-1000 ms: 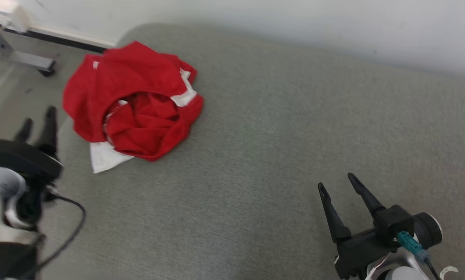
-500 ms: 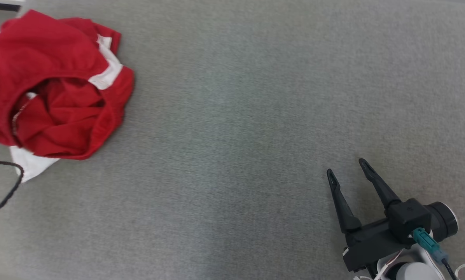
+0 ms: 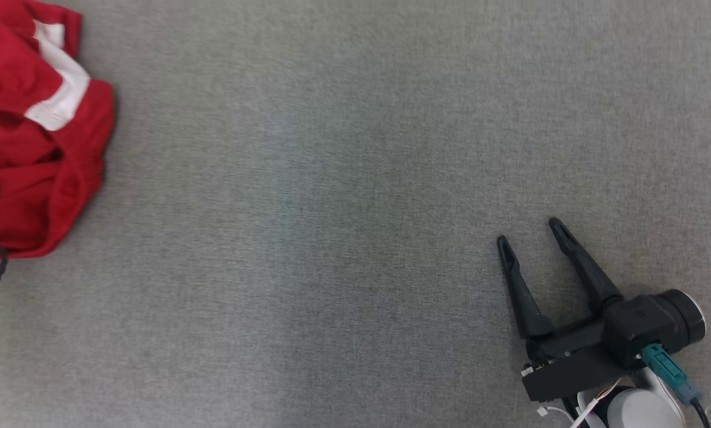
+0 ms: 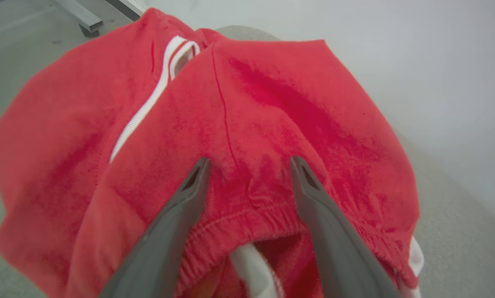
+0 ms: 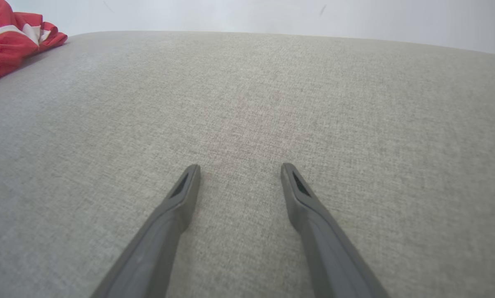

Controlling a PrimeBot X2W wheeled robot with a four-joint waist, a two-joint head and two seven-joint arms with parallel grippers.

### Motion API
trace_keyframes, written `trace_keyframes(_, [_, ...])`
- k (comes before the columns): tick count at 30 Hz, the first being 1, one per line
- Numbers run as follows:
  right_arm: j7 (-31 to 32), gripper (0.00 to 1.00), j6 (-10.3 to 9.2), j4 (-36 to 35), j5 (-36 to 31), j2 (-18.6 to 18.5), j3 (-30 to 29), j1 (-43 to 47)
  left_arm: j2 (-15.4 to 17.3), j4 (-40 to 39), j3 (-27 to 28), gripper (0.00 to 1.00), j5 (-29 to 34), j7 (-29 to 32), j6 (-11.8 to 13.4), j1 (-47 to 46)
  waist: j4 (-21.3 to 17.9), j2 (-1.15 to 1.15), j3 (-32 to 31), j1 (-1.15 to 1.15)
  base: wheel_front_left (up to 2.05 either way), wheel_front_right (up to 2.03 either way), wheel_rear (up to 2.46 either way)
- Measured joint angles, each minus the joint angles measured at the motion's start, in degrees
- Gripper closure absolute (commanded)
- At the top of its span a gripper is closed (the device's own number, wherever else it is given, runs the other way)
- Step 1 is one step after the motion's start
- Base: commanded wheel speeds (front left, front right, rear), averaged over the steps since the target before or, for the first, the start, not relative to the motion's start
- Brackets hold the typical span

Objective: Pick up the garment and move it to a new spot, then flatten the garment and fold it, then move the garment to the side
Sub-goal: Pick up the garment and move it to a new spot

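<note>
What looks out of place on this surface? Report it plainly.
The red garment lies crumpled in a heap at the left side of the grey surface, white trim twisted and elastic waistband bunched, not flat. Nothing looks torn or spilled.

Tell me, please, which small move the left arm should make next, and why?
Probably ease the left gripper a little closer and close its jaws on the red garment. The jaws stand open over the gathered hem, nothing is held yet, and the right gripper is far off over the grey surface.
</note>
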Motion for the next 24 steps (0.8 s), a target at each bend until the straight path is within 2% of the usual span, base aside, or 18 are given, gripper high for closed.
trace_keyframes(6, [-1.1,0.00,0.14,-1.0,-0.1,0.9,0.2,-0.6,2.0,0.2,-1.3,0.00,2.5,0.6,2.3,-0.2,-1.6,-0.01,2.8,-0.01,0.00,0.00,0.00])
trace_keyframes(7, [-1.3,0.00,0.14,-1.1,-0.1,1.0,0.3,-0.7,2.4,0.2,-1.6,0.06,3.1,0.7,2.6,-0.1,-1.7,-0.01,3.1,-0.01,0.00,0.00,0.00])
trace_keyframes(8, [-1.4,0.00,0.14,-1.1,-0.1,1.1,0.4,-0.8,2.6,0.2,-1.8,0.57,3.7,1.0,2.9,-0.1,-1.8,-0.02,3.3,-0.01,0.00,0.00,0.00])
trace_keyframes(9, [-1.5,0.00,0.14,-1.1,-0.1,1.2,0.4,-0.9,2.7,0.2,-1.9,1.00,3.8,1.0,3.2,0.0,-1.9,-0.02,3.5,-0.01,0.00,0.00,0.00])
trace_keyframes(11, [-1.6,0.00,0.14,-1.0,-0.1,1.2,0.5,-1.2,2.7,0.0,-2.0,1.00,4.1,0.6,3.3,0.0,-1.9,-0.02,3.7,-0.01,0.00,0.00,0.00])
trace_keyframes(15, [-2.0,0.00,0.13,0.1,-0.1,1.3,0.4,-1.6,4.0,1.8,-2.3,1.00,4.1,0.0,1.4,-0.5,-1.6,-0.02,3.2,-0.01,0.00,0.00,0.00])
trace_keyframes(24, [-2.9,0.00,0.04,4.2,1.0,1.9,0.8,-2.4,3.9,0.4,-3.5,1.00,3.6,-0.9,-1.2,-1.5,-0.5,-0.01,-0.4,0.01,0.00,0.00,0.00])
